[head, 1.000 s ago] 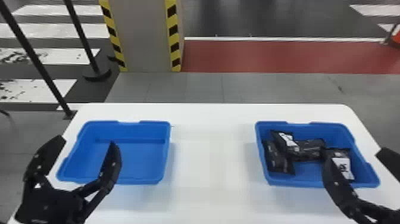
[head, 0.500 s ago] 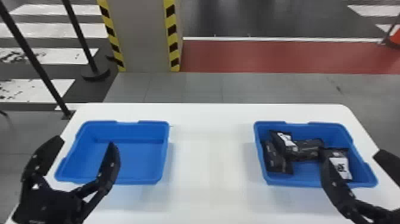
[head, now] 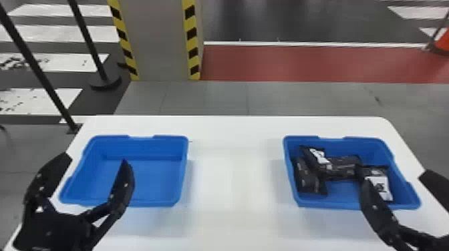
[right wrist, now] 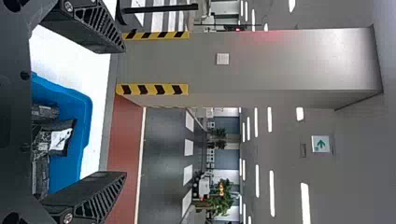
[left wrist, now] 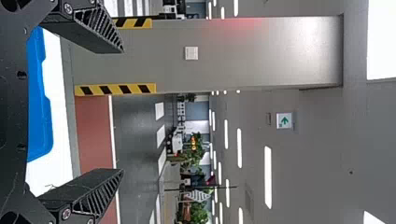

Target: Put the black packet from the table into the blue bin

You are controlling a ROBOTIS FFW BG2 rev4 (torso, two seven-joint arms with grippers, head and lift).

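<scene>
1. Claws first: spread-open left claw [head: 96,159] out over left bin [head: 157,180], spread-open right claw [head: 394,180] above near right corner of right bin [head: 344,194]. Nothing gripped in either, btw.
2. Aimed forward rather than down, going by both wrist views. Reads like a waiting pose to me, high enough to keep fingers off bin walls and packets.
3. As for the task's packet: can't tell which one's meant. Black packets all in right bin, so probably done already.
4. One packet [head: 305,180] along the left wall, then a white-labelled packet [head: 317,157] overlapping it, plus a sideways packet [head: 344,167] tucked close. Loosely piled, probably just dropped in, not arranged.
5. Over by the right wall, another labelled packet [head: 379,182], apart from most of that bunch. Probably handy for spreading the load, though right up against the sideways packet.
6. Bins side by side on white table [head: 230,187], one per arm, presumably for short reaches.
7. Next move? Just back off, imo. Lift before swinging sideways, or risk clipping a rim or snagging a wrapper.
</scene>
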